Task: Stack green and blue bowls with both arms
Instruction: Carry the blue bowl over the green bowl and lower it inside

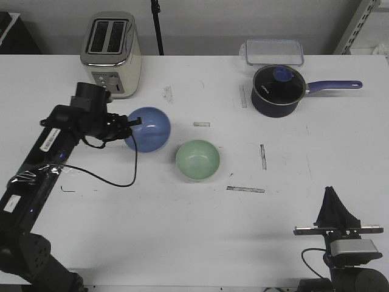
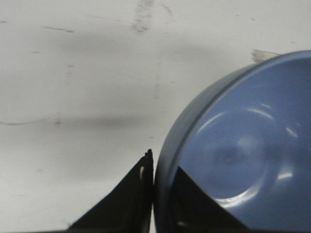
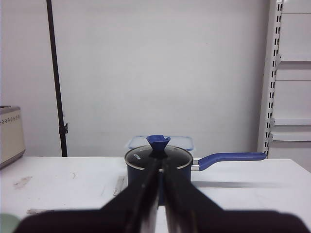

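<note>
On and above the white table [image 1: 182,231] I count two small round bowls, both smooth and glossy. The blue bowl [image 1: 149,128] is held up in the air left of the middle, and the green bowl [image 1: 197,160] stands on the table, nearer to the robot; they do not touch. The left gripper [image 1: 129,123] is closed on the rim of the blue bowl: in the left wrist view one black finger [image 2: 129,204] is outside the wall and the other is inside. The blue bowl [image 2: 238,150] shows there a shiny inside with soft light spots. The right gripper [image 1: 335,210] is at the near right edge, well apart from both bowls, its dark pointed fingers [image 3: 146,194] pressed together and holding nothing. Further back there is one dark blue saucepan [image 1: 278,91] with a glass lid and a long handle, one clear container [image 1: 275,52] behind it, and one metal toaster [image 1: 111,53] with two slots. Some short tape strips lie on the table.
</note>
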### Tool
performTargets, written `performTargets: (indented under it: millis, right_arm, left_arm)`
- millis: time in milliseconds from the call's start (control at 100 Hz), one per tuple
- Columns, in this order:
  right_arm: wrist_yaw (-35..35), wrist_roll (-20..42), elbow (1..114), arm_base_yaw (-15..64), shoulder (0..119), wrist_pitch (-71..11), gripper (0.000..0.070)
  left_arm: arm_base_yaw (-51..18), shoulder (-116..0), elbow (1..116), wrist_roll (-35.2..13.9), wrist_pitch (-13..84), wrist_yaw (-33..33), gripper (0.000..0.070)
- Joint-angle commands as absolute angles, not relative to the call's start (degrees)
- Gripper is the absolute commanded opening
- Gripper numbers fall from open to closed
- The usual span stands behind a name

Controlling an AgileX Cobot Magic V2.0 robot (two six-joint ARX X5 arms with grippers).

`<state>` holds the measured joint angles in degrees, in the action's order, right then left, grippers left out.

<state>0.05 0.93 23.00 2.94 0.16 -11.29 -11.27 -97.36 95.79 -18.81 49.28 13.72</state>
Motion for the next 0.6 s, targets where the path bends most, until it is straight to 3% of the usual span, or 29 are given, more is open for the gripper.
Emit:
performTargets:
  millis: [0,290,590]
  right_arm:
    - [0.0,1.7,23.3,3.0,0.1,-10.7,0.0009]
    - [0.0,1.7,23.3,3.0,0.1,-10.7,0.0009]
    - [0.0,1.7,23.3,3.0,0.1,-10.7,0.0009]
  left_arm:
    - [-15.0,-100.4,98.7,-21.1,48.5,14.0,0.0001]
    - [-27.0,-108.2,104.7,-23.4,48.1,14.0,0.0001]
    - [-31.1,-112.1,104.7,-23.2,48.7,14.0,0.0001]
